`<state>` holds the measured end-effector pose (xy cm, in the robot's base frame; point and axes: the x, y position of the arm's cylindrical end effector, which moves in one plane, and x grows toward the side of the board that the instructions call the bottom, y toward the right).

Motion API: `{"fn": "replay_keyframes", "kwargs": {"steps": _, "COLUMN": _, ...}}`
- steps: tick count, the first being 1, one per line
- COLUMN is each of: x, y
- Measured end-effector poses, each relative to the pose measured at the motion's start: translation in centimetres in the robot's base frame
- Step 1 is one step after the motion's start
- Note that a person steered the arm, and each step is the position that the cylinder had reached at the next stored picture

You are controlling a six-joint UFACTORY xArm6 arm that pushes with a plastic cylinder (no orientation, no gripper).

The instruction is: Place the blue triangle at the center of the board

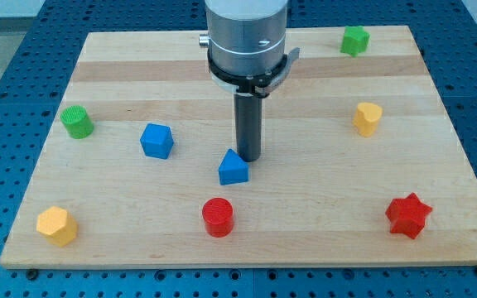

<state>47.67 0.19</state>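
The blue triangle lies on the wooden board, a little below the board's middle. My tip stands just to the upper right of it, touching or almost touching its top right edge. The rod hangs from the grey arm head at the view's top centre.
A blue cube sits left of the triangle. A red cylinder is below it. A green cylinder is at the left, a yellow hexagon at the bottom left, a green block at the top right, a yellow heart at the right, a red star at the bottom right.
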Motion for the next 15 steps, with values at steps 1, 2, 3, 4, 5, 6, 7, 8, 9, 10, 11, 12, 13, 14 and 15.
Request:
{"fn": "replay_keyframes", "kwargs": {"steps": 1, "x": 1.2, "y": 1.6}}
{"fn": "replay_keyframes", "kwargs": {"steps": 2, "x": 3.5, "y": 1.5}}
{"fn": "replay_keyframes", "kwargs": {"steps": 3, "x": 5.5, "y": 0.9}}
{"fn": "replay_keyframes", "kwargs": {"steps": 4, "x": 5.5, "y": -0.2}}
{"fn": "replay_keyframes", "kwargs": {"steps": 5, "x": 5.5, "y": -1.9}}
{"fn": "replay_keyframes", "kwargs": {"steps": 6, "x": 5.5, "y": -5.2}}
{"fn": "replay_keyframes", "kwargs": {"steps": 7, "x": 5.5, "y": -6.2}}
{"fn": "replay_keyframes", "kwargs": {"steps": 8, "x": 5.5, "y": -5.3}}
{"fn": "replay_keyframes", "kwargs": {"steps": 9, "x": 5.5, "y": -3.4}}
{"fn": "replay_keyframes", "kwargs": {"steps": 10, "x": 3.8, "y": -3.4}}
{"fn": "replay_keyframes", "kwargs": {"steps": 11, "x": -0.6, "y": -3.3}}
{"fn": "replay_keyframes", "kwargs": {"steps": 12, "x": -2.9, "y": -2.5}}
{"fn": "replay_keyframes", "kwargs": {"steps": 13, "x": -3.4, "y": -2.1}}
{"fn": "replay_keyframes", "kwargs": {"steps": 14, "x": -3.4, "y": -2.5}}
{"fn": "replay_keyframes", "kwargs": {"steps": 15, "x": -3.4, "y": -2.1}}
